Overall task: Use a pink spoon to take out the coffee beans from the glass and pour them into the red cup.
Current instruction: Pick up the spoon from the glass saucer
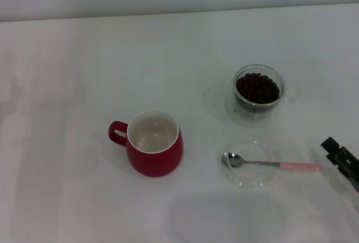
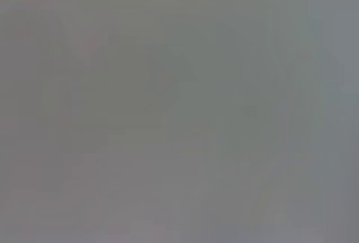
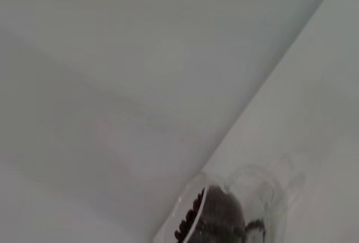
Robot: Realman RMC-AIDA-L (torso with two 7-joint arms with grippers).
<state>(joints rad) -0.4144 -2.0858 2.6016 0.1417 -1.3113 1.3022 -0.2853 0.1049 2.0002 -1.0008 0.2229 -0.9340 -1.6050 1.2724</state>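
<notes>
The red cup stands on the white table with its handle pointing left and its off-white inside bare. To its right the pink spoon lies across a flat clear dish, silver bowl on the dish, pink handle end pointing right. Behind the dish stands the glass holding dark coffee beans; the glass and the coffee beans also show in the right wrist view. My right gripper enters at the right edge, just right of the spoon's handle end. The left gripper is out of view.
The white table ends at a pale wall along the back. The left wrist view is a plain grey blur with nothing distinct.
</notes>
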